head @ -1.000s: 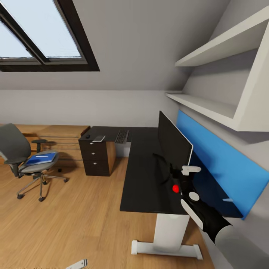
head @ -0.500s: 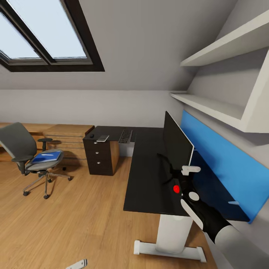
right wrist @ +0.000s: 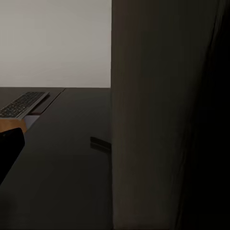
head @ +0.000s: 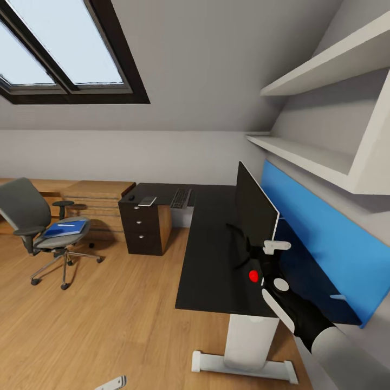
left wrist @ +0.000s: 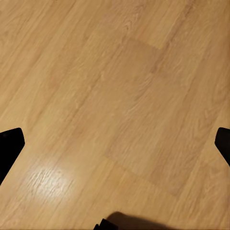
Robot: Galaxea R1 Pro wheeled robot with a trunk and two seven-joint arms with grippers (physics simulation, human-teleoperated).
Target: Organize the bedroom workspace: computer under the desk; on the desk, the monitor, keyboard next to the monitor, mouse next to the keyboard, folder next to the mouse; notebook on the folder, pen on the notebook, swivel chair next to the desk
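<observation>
The black desk carries the monitor along its right side. At its far end lie the keyboard, the notebook and the mouse. The swivel chair stands apart on the left with the blue folder on its seat. My right gripper hovers at the monitor's foot. In the right wrist view the monitor's panel looms very close and one fingertip sits wide out, so it reads as open. My left gripper hangs open over bare floor. The computer is out of view, and the pen lies on the folder.
A black drawer unit stands under the desk's far end, with low wood shelf units beside it. A blue panel and white wall shelves line the right wall. Wood floor lies between chair and desk.
The whole view shifted a little as the camera moved. My right arm keeps the same pose at the monitor, and nothing on the desk or chair moved.
</observation>
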